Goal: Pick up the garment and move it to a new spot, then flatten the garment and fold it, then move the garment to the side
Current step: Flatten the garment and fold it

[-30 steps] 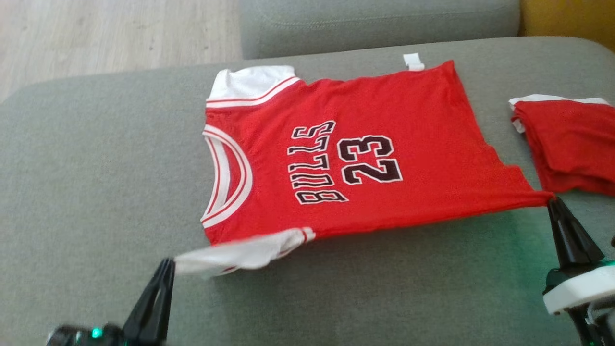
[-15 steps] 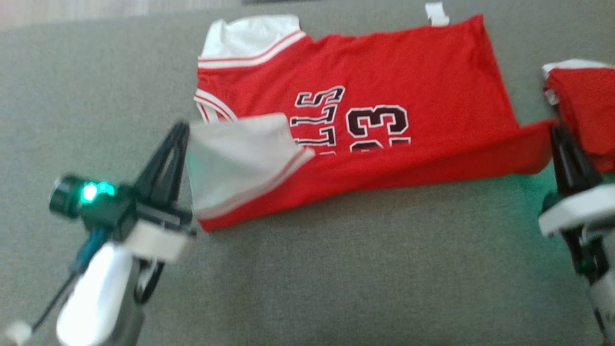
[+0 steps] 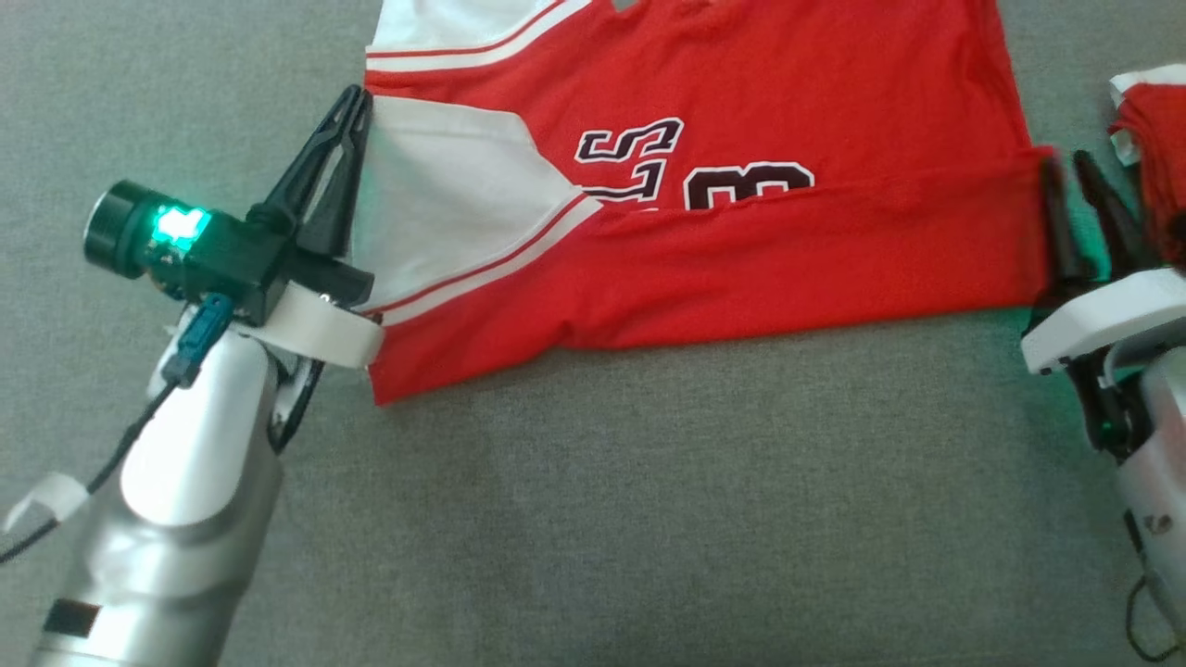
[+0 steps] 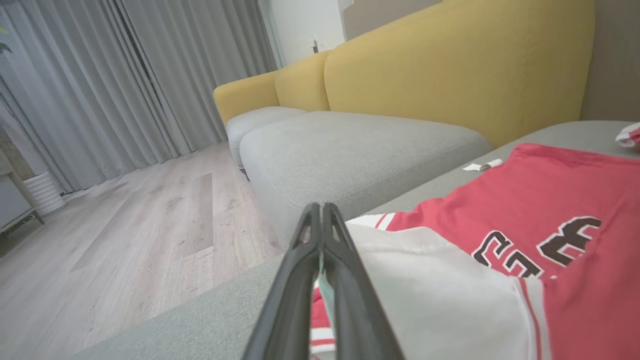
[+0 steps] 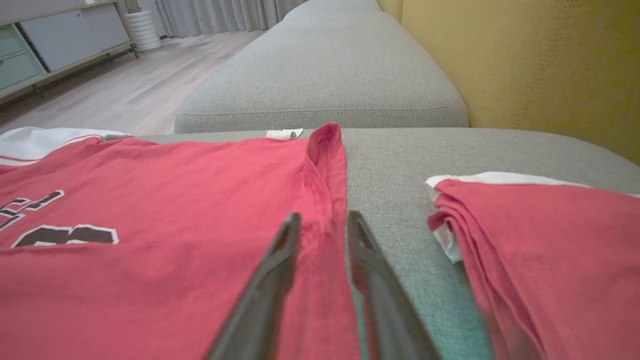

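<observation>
On the grey cushion (image 3: 593, 519), the strip nearest me is bare fabric running the whole width, open room below the garment (image 3: 741, 250). The red jersey lies across the cushion's middle. Its near half is doubled over its far half, so the near side is a folded edge and the flap covers the lower part of the black lettering. A white panel with red stripes lies on top at the cushion's left.

My left end effector (image 3: 357, 100) is pinched tight on the corner of that white panel, with pale cloth caught between the fingers. My right end effector (image 3: 1067, 171) is at the jersey's right-hand edge, its fingers parted. The red hem runs through the gap; I cannot tell whether either finger touches it.

Toward the cushion's right a folded red pile (image 3: 1158, 139) lies just beside that end effector, with a narrow grey strip between pile and jersey.

At the cushion's far edge a small white label (image 5: 283, 133) pokes out from the jersey. Past that edge come a second cushion (image 5: 325, 70), a yellow backrest (image 5: 525, 65), wooden floor (image 4: 125, 240) and grey curtains (image 4: 125, 75).
</observation>
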